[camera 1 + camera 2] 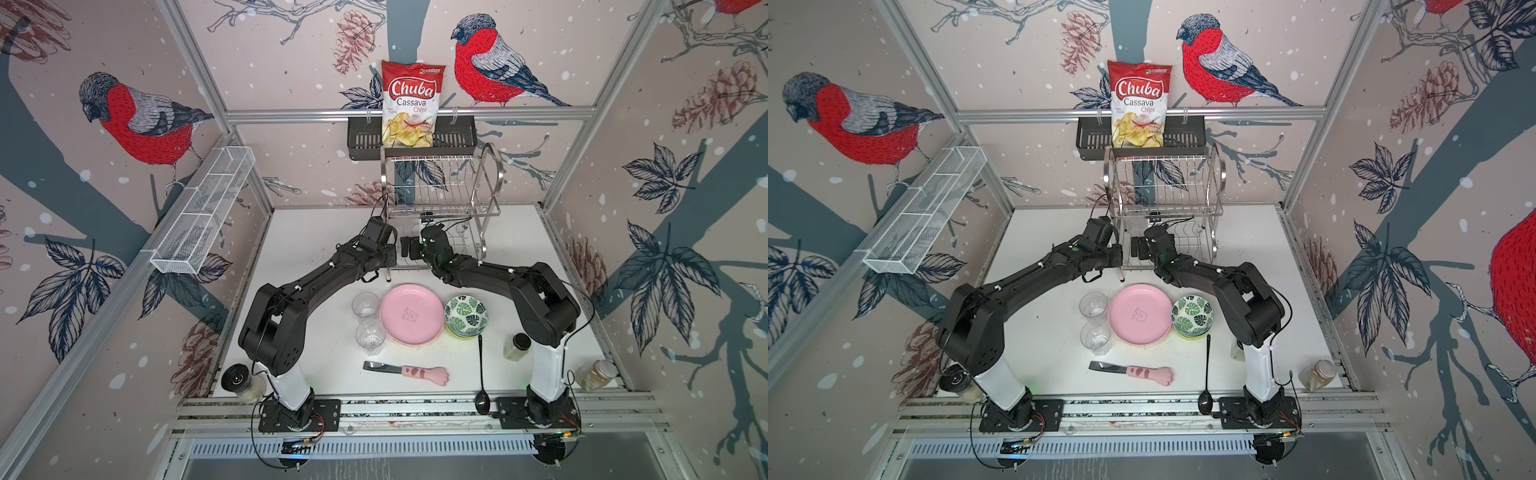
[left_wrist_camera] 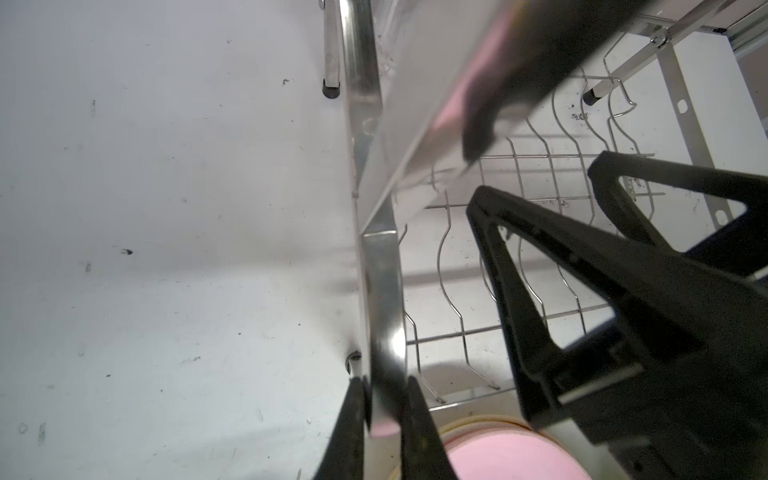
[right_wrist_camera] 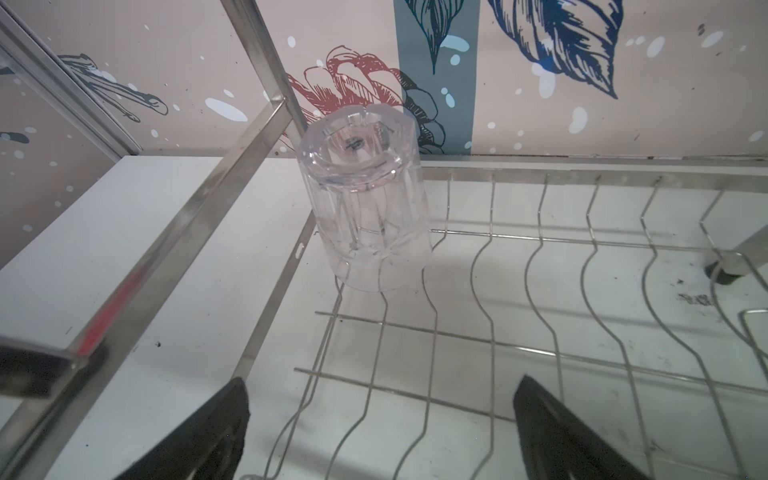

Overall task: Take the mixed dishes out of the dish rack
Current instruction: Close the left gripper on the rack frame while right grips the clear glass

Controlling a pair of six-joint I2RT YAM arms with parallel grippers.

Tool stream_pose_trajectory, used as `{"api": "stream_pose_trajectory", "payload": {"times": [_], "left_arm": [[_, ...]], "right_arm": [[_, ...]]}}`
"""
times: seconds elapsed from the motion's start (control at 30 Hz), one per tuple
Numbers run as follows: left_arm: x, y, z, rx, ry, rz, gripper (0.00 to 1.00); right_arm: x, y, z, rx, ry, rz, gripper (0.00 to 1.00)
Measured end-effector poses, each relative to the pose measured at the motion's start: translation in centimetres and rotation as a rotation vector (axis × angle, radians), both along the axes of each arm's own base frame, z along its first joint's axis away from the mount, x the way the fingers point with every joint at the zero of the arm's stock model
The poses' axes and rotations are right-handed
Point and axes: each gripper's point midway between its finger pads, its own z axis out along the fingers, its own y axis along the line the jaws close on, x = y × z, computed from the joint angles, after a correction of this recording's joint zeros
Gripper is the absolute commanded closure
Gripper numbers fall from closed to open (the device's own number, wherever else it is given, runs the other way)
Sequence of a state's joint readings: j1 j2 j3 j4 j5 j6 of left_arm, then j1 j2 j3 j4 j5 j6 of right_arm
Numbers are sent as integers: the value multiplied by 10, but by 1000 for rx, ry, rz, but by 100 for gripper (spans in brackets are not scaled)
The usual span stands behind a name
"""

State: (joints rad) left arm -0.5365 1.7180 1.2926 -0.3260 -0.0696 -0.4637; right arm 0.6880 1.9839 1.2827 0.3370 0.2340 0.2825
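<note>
The left gripper [image 2: 384,384] clamps a rack [image 2: 381,270] post; the right gripper [image 3: 382,386], jaws spread, faces the inverted glass [image 3: 365,216]. Risk: an off-centre finger could tip it over.

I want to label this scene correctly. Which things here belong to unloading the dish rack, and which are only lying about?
Belong to the job: dish rack; upturned clear glass inside it; two clear glasses, pink plate and green-leaf bowl, already unloaded.

Just lying about: black spoon; pink paw-handled tool; Chuba chips bag; black-lidded jar.
</note>
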Motion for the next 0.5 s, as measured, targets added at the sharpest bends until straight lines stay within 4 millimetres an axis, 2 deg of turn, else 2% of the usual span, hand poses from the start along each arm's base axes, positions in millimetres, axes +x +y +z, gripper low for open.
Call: {"api": "stream_pose_trajectory", "payload": {"times": [0.27,0.5], "left_arm": [[-7,-3,0,-35,16,-22,92],[-15,-3,1,-49,24,-34,92]], "right_arm": [[23,14,-3,3,-29,7,1],[55,33,-3,-5,-60,12,1]]}}
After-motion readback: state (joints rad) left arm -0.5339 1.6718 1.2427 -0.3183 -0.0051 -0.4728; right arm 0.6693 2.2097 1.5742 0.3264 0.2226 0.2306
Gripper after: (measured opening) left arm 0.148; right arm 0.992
